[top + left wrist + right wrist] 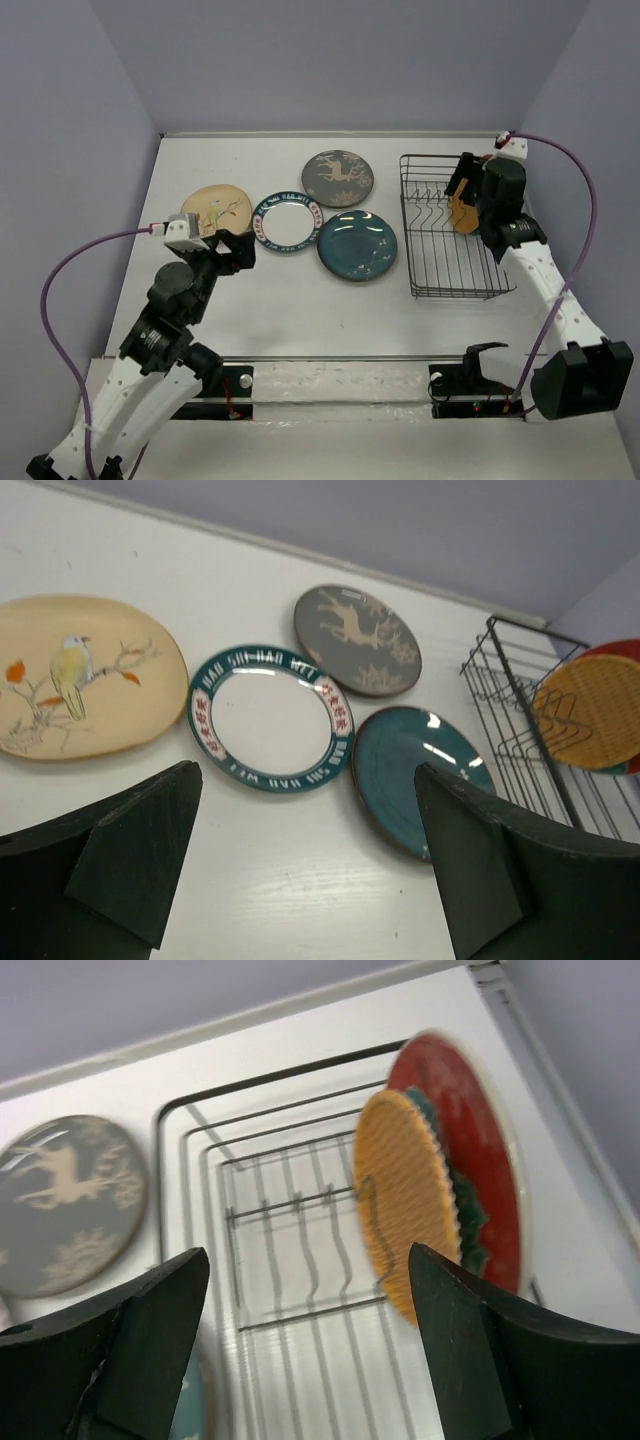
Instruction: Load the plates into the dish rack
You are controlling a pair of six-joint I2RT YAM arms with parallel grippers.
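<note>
The orange plate [400, 1205] hides much of the red plate [472, 1125].

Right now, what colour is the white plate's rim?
Its rim is teal with red patches; left wrist view.

Orange plate [400, 1195], red plate [492, 1150] upright together in black rack [445, 262].

Surface: flat white table [300, 310]
Left: cream round plate with bird and branch [213, 204]
Next: white round plate with teal rim [285, 222]
Far: grey round deer plate [338, 177]
Centre: glossy teal-blue round plate [357, 246]
Right: black wire dish rack [440, 272]
</note>
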